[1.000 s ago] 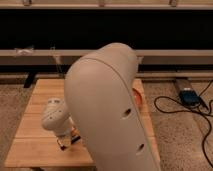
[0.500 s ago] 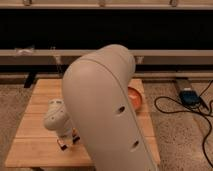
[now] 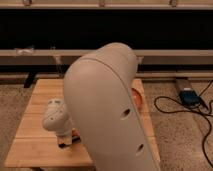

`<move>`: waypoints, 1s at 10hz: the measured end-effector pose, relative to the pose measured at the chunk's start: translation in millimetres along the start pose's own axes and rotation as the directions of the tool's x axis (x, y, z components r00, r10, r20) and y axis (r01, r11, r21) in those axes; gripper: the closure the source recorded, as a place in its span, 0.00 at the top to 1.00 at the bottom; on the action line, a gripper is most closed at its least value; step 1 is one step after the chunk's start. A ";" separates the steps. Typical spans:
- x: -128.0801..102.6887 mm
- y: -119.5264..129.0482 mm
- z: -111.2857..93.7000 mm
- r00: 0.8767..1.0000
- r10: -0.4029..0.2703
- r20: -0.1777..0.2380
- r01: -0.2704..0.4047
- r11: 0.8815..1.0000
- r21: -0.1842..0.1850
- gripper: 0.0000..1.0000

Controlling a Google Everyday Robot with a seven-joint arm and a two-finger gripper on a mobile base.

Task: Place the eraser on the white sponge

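End effector (image 3: 64, 138): lower left, low over the bench (image 3: 35, 125); grip cannot be told.
Eraser (image 3: 69, 142): dark bar at its tip.
Risk: arm (image 3: 105, 110) hides the white sponge; a blind release could miss it.

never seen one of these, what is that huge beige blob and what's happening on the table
The beige blob is the robot's own arm, seen very close. There is only this one camera view, looking past the arm down at a wooden table. The arm bends down to the left, where a rounded wrist ends in the gripper, low over the table's front left part. A small dark and orange bit at its tip may be the eraser; whether it is held cannot be told. The white sponge is not visible, perhaps hidden behind the arm. An orange object peeks out at the arm's right edge. On the floor to the right lie cables and a power box.
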 end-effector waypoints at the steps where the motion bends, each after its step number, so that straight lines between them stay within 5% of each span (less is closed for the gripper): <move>1: -1.3 1.3 -7.5 1.000 -0.001 0.004 0.001 1.000 0.008 0.12; 5: 10.4 7.2 -38.6 0.999 0.034 0.012 -0.035 0.999 0.040 0.12; 10: 66.7 8.1 -42.5 0.985 0.173 -0.017 -0.172 0.984 0.042 0.12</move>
